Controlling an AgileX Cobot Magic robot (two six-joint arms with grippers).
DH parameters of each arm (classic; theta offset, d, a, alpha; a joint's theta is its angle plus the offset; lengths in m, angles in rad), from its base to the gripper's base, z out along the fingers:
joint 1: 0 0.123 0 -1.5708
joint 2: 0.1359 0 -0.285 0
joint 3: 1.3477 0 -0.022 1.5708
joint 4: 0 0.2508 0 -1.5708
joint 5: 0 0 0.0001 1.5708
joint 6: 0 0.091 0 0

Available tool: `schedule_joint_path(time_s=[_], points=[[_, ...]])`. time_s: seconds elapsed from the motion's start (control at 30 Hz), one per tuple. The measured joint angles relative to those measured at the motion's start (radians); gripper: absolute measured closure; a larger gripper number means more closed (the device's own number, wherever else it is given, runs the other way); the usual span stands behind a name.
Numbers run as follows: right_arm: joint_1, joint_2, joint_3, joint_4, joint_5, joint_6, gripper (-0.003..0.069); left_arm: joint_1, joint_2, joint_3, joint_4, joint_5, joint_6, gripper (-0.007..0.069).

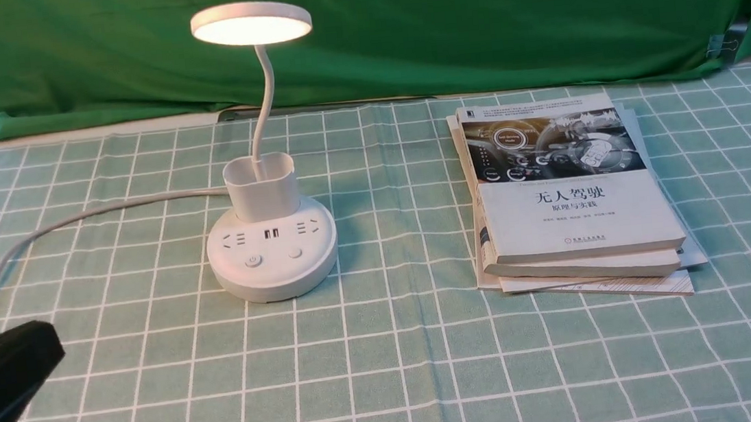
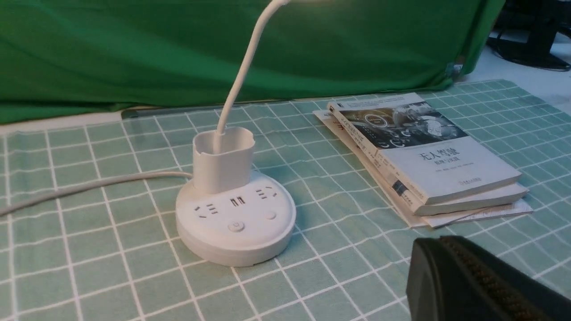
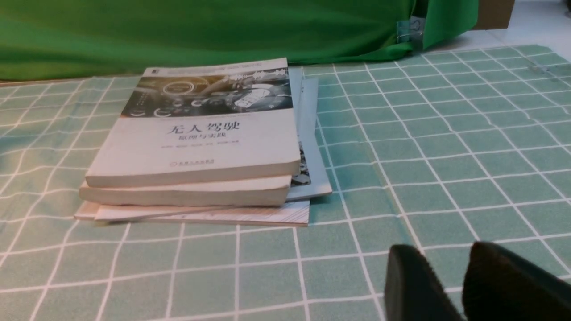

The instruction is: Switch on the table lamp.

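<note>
The white table lamp (image 1: 273, 255) stands left of centre on the checked cloth, and its flat disc head (image 1: 250, 23) glows. Two buttons (image 1: 253, 260) sit on the front of its round base, below the sockets and the cup-shaped holder. In the left wrist view the table lamp (image 2: 235, 218) shows with its head cut off at the top edge. My left gripper (image 1: 50, 342) hovers well above the table at the front left, apart from the base, with its fingers pressed together (image 2: 439, 249) and nothing held. My right gripper (image 3: 441, 252) is out of the front view. Its fingers stand slightly apart over bare cloth.
A stack of books (image 1: 574, 199) lies right of the lamp, also seen as books (image 3: 200, 142) ahead of the right gripper. The lamp's white cable (image 1: 73, 219) runs leftward off the table. A green backdrop (image 1: 399, 29) hangs along the far edge.
</note>
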Motion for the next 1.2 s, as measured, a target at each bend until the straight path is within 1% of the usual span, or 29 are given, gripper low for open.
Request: schedule_joint_path(time_s=[0.03,0.07,0.13,0.17,0.23,0.27,0.3,0.4,0.47,0.57,0.63,0.73,0.77,0.8,0.83,0.97,1.2], points=[[0.0,0.0,0.0,0.0,0.0,0.0,0.0418,0.0,-0.004,0.009,0.042,-0.021,0.0,0.0622],[0.0,0.0,0.0,0.0,0.0,0.0,0.0418,0.0,-0.005,0.01,0.055,-0.025,0.0,0.0622],[0.0,0.0,0.0,0.0,0.0,0.0,0.0418,0.001,-0.029,0.043,0.146,-0.084,0.002,0.0622],[0.0,0.0,0.0,0.0,0.0,0.0,0.0418,0.01,-0.049,0.069,0.204,-0.133,0.002,0.0622],[0.001,0.0,0.0,0.0,0.0,0.0,0.0418,0.05,-0.094,0.129,0.265,-0.239,-0.01,0.0622],[0.001,0.0,0.0,0.0,0.0,0.0,0.0418,0.06,-0.104,0.141,0.269,-0.26,-0.013,0.0622],[0.002,0.0,0.0,0.0,0.0,0.0,0.0418,0.095,-0.135,0.178,0.273,-0.321,-0.023,0.0622],[0.004,0.0,0.0,0.0,0.0,0.0,0.0418,0.19,-0.221,0.275,0.276,-0.437,-0.043,0.0622],[0.004,0.0,0.0,0.0,0.0,0.0,0.0418,0.248,-0.285,0.338,0.276,-0.469,-0.047,0.0622],[0.005,0.0,0.0,0.0,0.0,0.0,0.0418,0.305,-0.339,0.429,0.262,-0.477,-0.054,0.0622],[0.005,0.0,0.0,0.0,-0.005,0.0,0.0418,0.323,-0.343,0.454,0.251,-0.447,-0.084,0.0622],[0.005,0.0,0.0,0.0,-0.004,0.0,0.0418,0.336,-0.345,0.461,0.227,-0.274,-0.128,0.0622],[0.005,0.0,0.0,0.0,-0.004,0.0,0.0418,0.337,-0.345,0.461,0.226,-0.265,-0.128,0.0622],[0.005,0.0,0.0,0.0,-0.004,0.0,0.0418,0.337,-0.345,0.462,0.218,-0.206,-0.128,0.0622],[0.005,0.0,0.0,0.0,-0.004,0.0,0.0418,0.337,-0.345,0.462,0.214,-0.184,-0.126,0.0622],[0.005,0.0,0.0,0.0,-0.004,0.0,0.0418,0.338,-0.346,0.462,0.198,-0.168,-0.125,0.0622],[0.005,0.0,0.0,0.0,-0.004,0.0,0.0418,0.338,-0.348,0.462,0.182,-0.188,-0.125,0.0622]])
